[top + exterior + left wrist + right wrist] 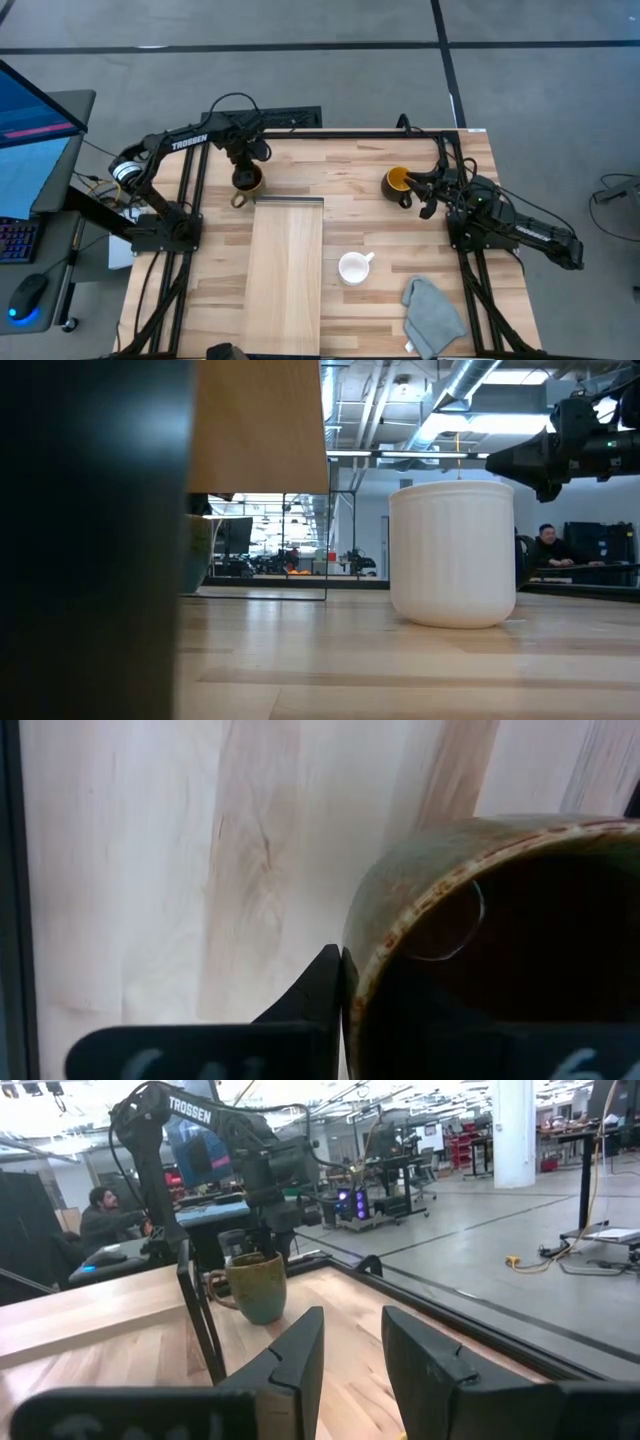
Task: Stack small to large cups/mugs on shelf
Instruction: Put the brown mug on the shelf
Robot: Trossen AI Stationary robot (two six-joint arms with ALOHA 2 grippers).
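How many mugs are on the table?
3. The brown mug sits at the shelf's far end under the left gripper. The dark mug is beside the right gripper. The white mug stands near the grey cloth.

A crumpled grey cloth [433, 316] is seen lying on the slatted wooden worktop [370, 226], well apart from both pairs of fingers, while a seated person [549, 547] is glimpsed in the room beyond.

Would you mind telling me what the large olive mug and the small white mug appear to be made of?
The large olive mug looks like glazed stoneware: a glossy, speckled green-brown surface with a rust-toned rim and a highlight inside. The left pincer is shut on its rim. The small white mug seems to be ceramic or porcelain with a ribbed matte-white finish, though plastic cannot be ruled out.
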